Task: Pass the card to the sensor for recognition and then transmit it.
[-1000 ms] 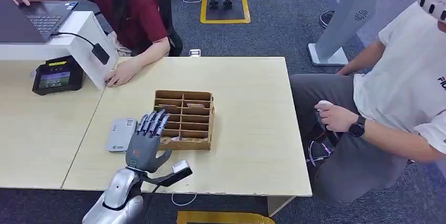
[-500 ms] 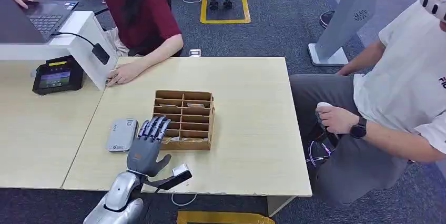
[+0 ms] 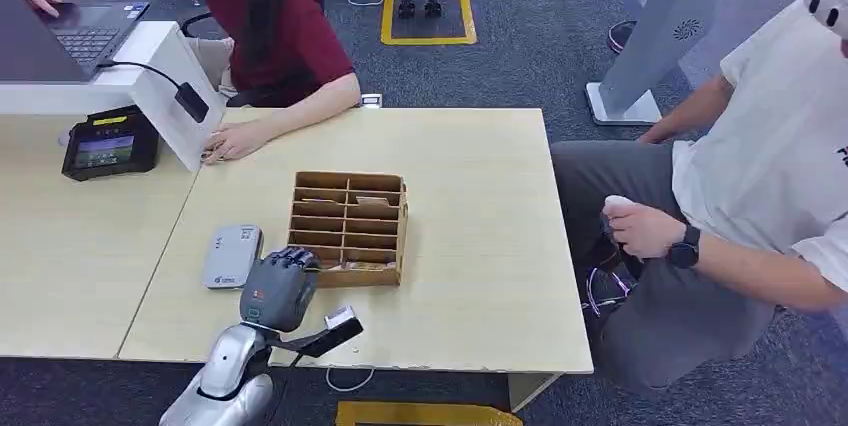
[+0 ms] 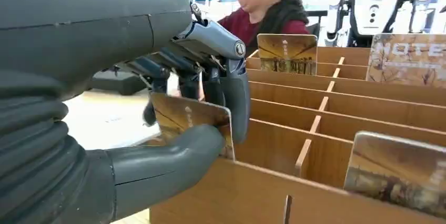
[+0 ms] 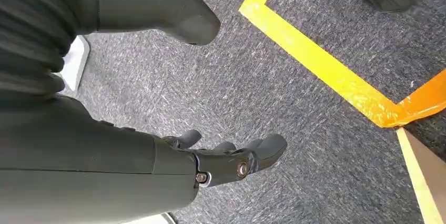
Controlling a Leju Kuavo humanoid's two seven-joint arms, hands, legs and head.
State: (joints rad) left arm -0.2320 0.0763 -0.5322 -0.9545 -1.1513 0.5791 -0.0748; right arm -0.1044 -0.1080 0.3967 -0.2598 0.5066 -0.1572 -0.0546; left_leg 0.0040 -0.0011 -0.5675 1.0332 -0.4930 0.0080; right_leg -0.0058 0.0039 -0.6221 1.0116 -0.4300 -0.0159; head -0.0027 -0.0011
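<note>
One card (image 4: 189,121) pinched between thumb and curled fingers (image 4: 234,95) of the left hand (image 3: 278,286), its lower edge seemingly still in the near slot of the wooden organizer (image 3: 348,228). Advise lifting straight up, clear of the dividers, before swinging toward the sensor (image 3: 231,256) just beside the fingers. Other slots hold more cards (image 4: 286,53). Right hand (image 5: 210,166) hangs loosely open, holding nothing.

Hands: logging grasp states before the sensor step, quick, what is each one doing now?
Left hand: pinching a card at the wooden organizer.
Right hand: open, holding nothing.
</note>
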